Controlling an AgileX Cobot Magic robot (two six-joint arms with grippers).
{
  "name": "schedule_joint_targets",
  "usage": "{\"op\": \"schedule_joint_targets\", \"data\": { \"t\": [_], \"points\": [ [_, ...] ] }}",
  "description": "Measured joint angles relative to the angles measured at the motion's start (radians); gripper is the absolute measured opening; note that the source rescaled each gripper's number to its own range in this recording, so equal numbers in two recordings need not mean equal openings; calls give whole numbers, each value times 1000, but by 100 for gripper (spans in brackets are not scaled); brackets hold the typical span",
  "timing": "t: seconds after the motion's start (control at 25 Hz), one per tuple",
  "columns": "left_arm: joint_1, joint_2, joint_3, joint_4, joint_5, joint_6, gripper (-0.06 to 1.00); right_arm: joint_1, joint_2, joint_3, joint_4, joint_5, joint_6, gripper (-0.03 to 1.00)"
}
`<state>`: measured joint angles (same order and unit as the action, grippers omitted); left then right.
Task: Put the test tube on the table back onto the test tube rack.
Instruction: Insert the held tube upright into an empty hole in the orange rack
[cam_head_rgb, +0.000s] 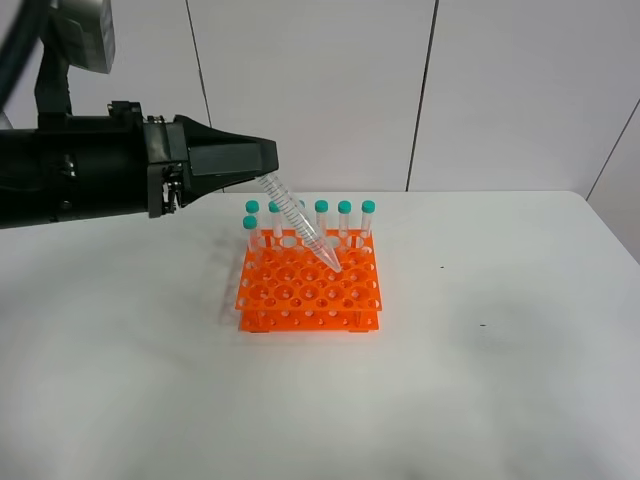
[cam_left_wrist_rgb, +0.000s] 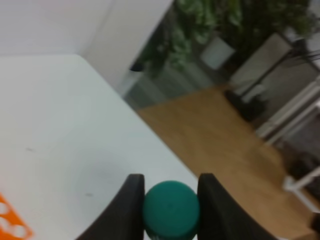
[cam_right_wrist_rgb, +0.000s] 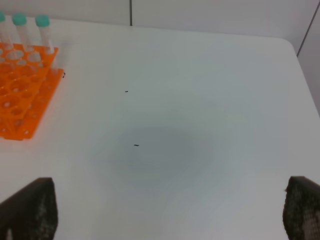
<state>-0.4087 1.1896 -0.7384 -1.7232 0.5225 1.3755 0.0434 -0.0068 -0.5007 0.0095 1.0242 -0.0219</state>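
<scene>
So the left gripper (cam_head_rgb: 266, 165), upper left in the high view, is clamped on the test tube (cam_head_rgb: 301, 226) by its teal cap (cam_left_wrist_rgb: 171, 210). The tube slants down-right from the fingers, tip in the air well above the test tube rack (cam_head_rgb: 290, 292) mid-frame. Right gripper (cam_right_wrist_rgb: 170, 215) is spread wide above the table (cam_right_wrist_rgb: 200, 100).

You stand in a lab-style test room: a white bench (cam_head_rgb: 500, 350) bearing an orange rack (cam_head_rgb: 310, 320) of capped tubes (cam_head_rgb: 345, 215), panelled wall (cam_head_rgb: 500, 90) behind, wood floor (cam_left_wrist_rgb: 215, 135) and potted plants (cam_left_wrist_rgb: 200, 25) beyond.
</scene>
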Motion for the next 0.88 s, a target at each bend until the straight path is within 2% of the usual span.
{"op": "schedule_joint_targets", "data": {
  "t": [0.04,0.12,0.2,0.24,0.28,0.36,0.4,0.52,0.56,0.64,0.68,0.76,0.88],
  "points": [
    [0,0,-10,18,-18,10,0,0,0,0,0,0,0,100],
    [-5,0,-48,133,-72,12,0,0,0,0,0,0,0,100],
    [-19,0,-93,309,-128,-36,0,0,0,0,0,0,0,100],
    [-28,0,-122,450,-159,-99,0,0,0,0,0,0,0,100],
    [-38,0,-140,558,-193,-162,0,0,0,0,0,0,0,100],
    [-69,0,-162,823,-303,-347,0,0,0,0,0,0,0,100],
    [-94,0,-163,1011,-367,-495,0,0,0,0,0,0,0,100],
    [-153,1,-157,1400,-523,-854,0,0,0,0,0,0,0,100],
    [-170,5,-146,1513,-581,-978,0,0,0,0,0,0,0,100],
    [-183,31,-129,1686,-692,-1184,0,0,0,0,0,0,0,100],
    [-185,55,-123,1746,-745,-1264,0,0,0,0,0,0,0,100],
    [-185,113,-118,1818,-816,-1359,0,0,0,0,-1,0,0,100],
    [-191,208,-118,1865,-846,-1439,0,0,0,0,-1,0,0,100]
  ]
}}
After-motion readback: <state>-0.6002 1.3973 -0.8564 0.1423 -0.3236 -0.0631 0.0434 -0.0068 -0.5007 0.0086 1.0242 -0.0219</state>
